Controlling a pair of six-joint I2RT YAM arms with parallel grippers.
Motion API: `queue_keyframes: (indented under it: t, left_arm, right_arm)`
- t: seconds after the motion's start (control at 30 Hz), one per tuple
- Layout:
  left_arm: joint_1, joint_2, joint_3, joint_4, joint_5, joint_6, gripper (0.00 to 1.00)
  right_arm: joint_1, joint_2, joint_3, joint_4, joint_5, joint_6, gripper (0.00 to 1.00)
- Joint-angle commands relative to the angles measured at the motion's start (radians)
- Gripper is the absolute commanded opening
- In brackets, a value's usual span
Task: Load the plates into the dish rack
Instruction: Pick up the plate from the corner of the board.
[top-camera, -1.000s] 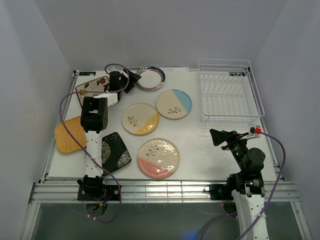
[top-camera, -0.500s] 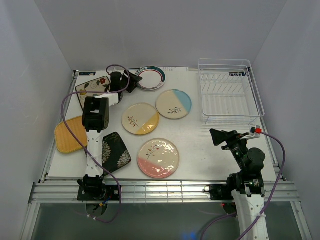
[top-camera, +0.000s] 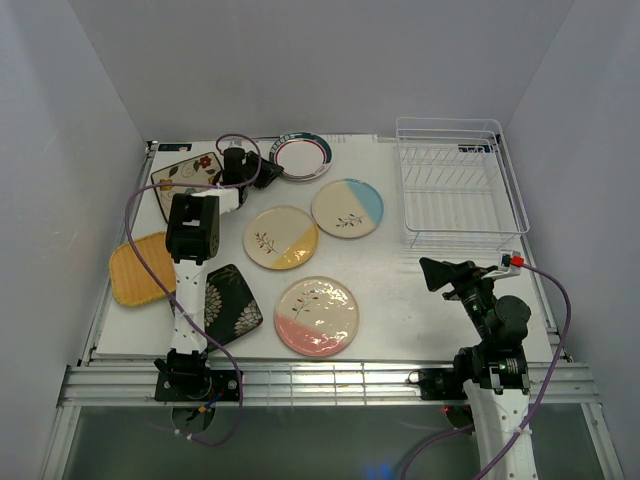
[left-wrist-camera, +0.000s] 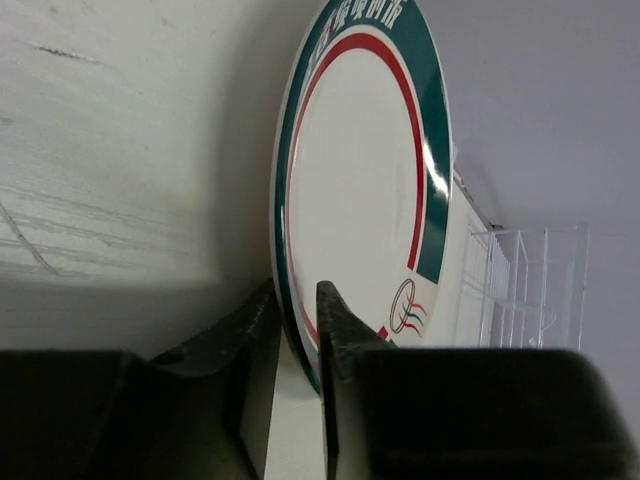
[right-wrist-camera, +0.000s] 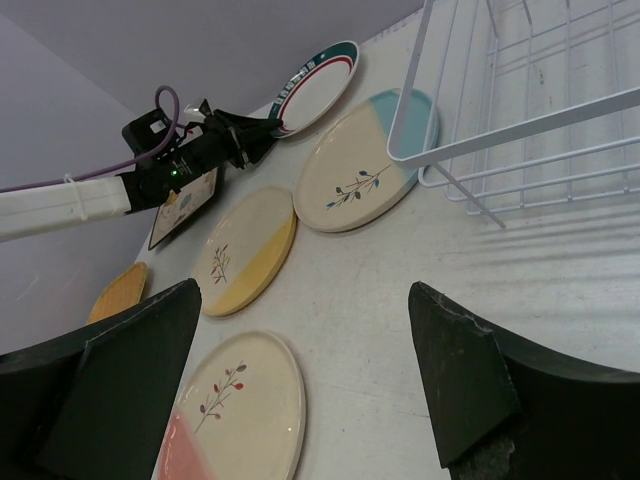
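The teal-rimmed white plate (top-camera: 302, 157) lies at the back of the table, left of the white wire dish rack (top-camera: 450, 122). My left gripper (top-camera: 268, 165) reaches it from the left, and in the left wrist view its two black fingers (left-wrist-camera: 297, 300) pinch the near rim of that plate (left-wrist-camera: 365, 180), one under it and one on its face. My right gripper (top-camera: 432, 272) hovers open near the front right, below the rack, with nothing held between its fingers (right-wrist-camera: 302, 290). The rack (right-wrist-camera: 500, 130) holds nothing.
On the table lie a blue-half plate (top-camera: 347, 208), a yellow-half plate (top-camera: 281, 237), a pink-half plate (top-camera: 316, 316), a flowered cream square (top-camera: 186, 172), a black floral square (top-camera: 228, 303) and an orange-yellow square (top-camera: 140, 268). The left arm's cable loops over the flowered square.
The left gripper's jaws have narrowed from wide open onto the teal-rimmed plate's rim, edging slightly toward it. The right arm has not moved.
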Motion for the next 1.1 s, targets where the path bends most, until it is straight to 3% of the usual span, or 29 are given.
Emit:
queue_keyframes:
  t: [0.0,0.07,0.3,0.73,1.07]
  left_arm:
    - [-0.004,-0.022,-0.016,-0.018,0.013,0.007,0.29]
    - [-0.001,-0.030,-0.021,-0.018,0.015,0.006,0.18]
    - [0.011,-0.057,-0.038,-0.018,0.024,-0.007,0.00]
    - [0.048,-0.201,-0.139,-0.015,0.104,-0.031,0.00]
    - [0.051,-0.382,-0.323,-0.002,0.225,0.007,0.00]
  right_arm:
    - [0.003,-0.163,0.034,0.018,0.002,0.001,0.90]
    - [0.004,-0.163,0.034,0.018,0.001,0.002,0.90]
    - [0.003,-0.163,0.038,0.018,-0.001,0.002,0.90]
    - [0.003,-0.144,0.020,0.044,0.013,-0.002,0.90]
    - [0.003,-0.022,0.035,0.103,-0.076,-0.002,0.90]
